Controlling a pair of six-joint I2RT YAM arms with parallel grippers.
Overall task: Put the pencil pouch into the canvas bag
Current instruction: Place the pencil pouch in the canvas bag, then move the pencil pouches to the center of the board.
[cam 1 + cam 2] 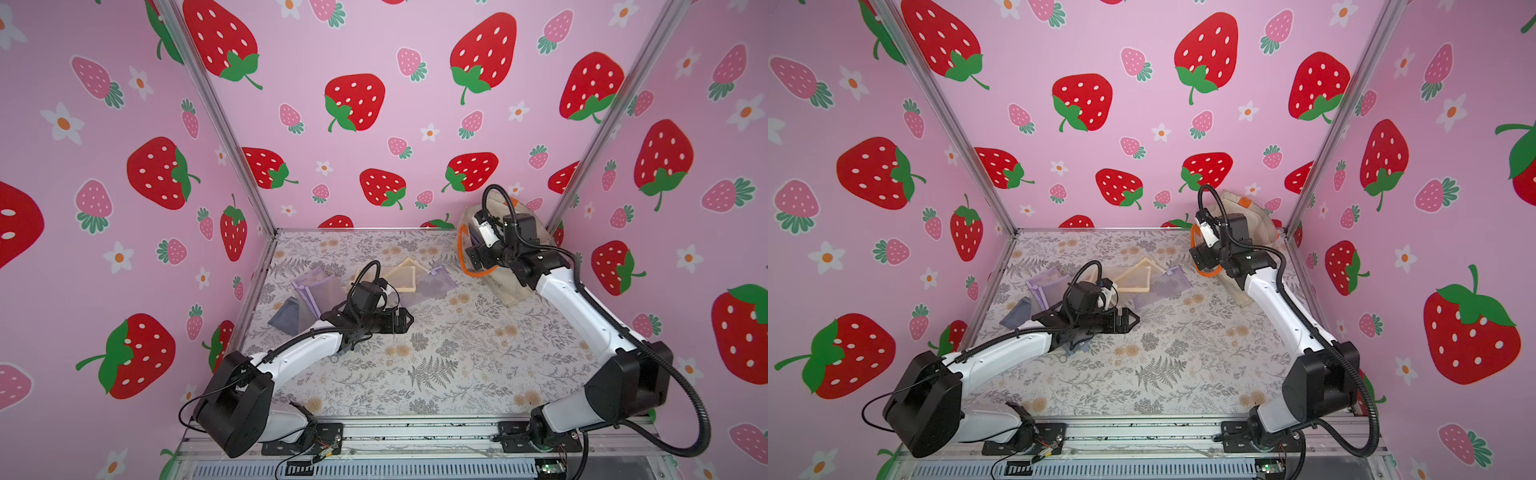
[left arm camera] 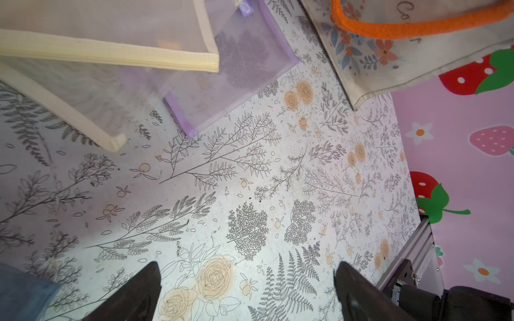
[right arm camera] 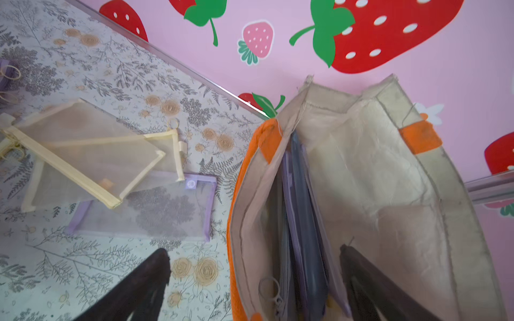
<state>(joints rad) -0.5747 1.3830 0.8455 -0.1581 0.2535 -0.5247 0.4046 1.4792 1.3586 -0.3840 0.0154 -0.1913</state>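
Right wrist view shows the right gripper (image 3: 253, 250) with its two dark fingers spread wide and nothing between them but the rim of the big cream cloth canvas bag (image 3: 383, 172). One finger seems to hang over the inside of the bag and one hangs outside it, so the bag's near wall and its orange strap handle (image 3: 251, 158) sit in the gap. Inside the bag a thin grey-blue pencil pouch (image 3: 306, 222) stands on its edge, right next to a flat purple-edged pouch (image 3: 289, 194). I think it stands that way because the bag is narrow and holds it up. The bag itself leans in the corner against the pink strawberry wall (image 3: 278, 69), which helps it stay up with its mouth open. Straight up looks like the free way out, since a sideways move could snag the rim or the handle. Just beside the bag, on the flower-print table (image 2: 250, 180), lie a see-through cream-edged mesh pouch (image 3: 91, 150) and a see-through purple-edged mesh pouch (image 3: 167, 214). Well apart from the bag, the left gripper (image 2: 247, 266) is spread wide too and holds nothing, with bare table between it and the bag.
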